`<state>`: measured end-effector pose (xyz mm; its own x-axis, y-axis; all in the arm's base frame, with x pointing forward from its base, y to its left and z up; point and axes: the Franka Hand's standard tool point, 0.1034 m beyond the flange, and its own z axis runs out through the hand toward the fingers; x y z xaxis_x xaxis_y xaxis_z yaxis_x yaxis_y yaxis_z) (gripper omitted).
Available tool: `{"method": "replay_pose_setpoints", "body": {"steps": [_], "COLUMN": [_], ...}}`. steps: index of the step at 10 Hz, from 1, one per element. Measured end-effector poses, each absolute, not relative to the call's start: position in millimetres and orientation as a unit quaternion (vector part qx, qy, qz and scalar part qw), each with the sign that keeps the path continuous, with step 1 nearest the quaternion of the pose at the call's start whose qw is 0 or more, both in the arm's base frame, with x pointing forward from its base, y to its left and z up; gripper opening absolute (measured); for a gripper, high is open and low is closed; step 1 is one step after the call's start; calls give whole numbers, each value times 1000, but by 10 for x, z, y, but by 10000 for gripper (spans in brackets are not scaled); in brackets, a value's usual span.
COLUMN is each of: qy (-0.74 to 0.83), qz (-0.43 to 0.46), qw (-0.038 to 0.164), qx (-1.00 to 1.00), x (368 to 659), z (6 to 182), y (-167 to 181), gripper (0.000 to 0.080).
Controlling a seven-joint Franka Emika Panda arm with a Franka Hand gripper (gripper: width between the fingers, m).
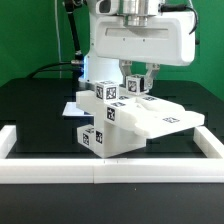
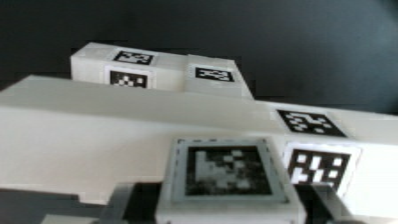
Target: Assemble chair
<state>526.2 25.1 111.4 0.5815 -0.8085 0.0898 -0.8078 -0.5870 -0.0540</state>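
Exterior view is showing a black table [image 1: 30,110] under a green backdrop [image 1: 25,40], with plain white border rails [image 1: 110,167] running along the near edge and both sides. Chair parts [image 1: 115,120] are sitting stacked mid-table: a flat slab [image 1: 165,118] lying tilted over blocky pieces, and a tagged cube [image 1: 93,138] facing the camera at the lower front. The gripper [image 1: 138,82] is hanging from the white arm directly above the stack, its fingers pinched narrow around a small tagged block [image 1: 134,84] just over the slab. Wrist view is showing that small block [image 2: 228,172] close up between the fingers, the slab's pale surface [image 2: 125,115] spreading beneath, and a tagged bar [image 2: 151,68] lying beyond it.
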Motion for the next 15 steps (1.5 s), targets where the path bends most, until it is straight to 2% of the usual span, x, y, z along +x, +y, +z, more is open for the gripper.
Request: {"method": "replay_pose_setpoints", "body": {"steps": [11,12,13,14,15], "qy": [695,683,658,648,611], "qz": [-44,-44,-42,-41,-42], "qw": [30,27,21,21,19], "qx": [-717,-729,-752,-760,-790], "x": [5266,5264,5257,5263,5265], "z": [1116,1113,1108,1115,1121], "y": [294,296,314,338,350], "gripper": [282,374,548,548,618]}}
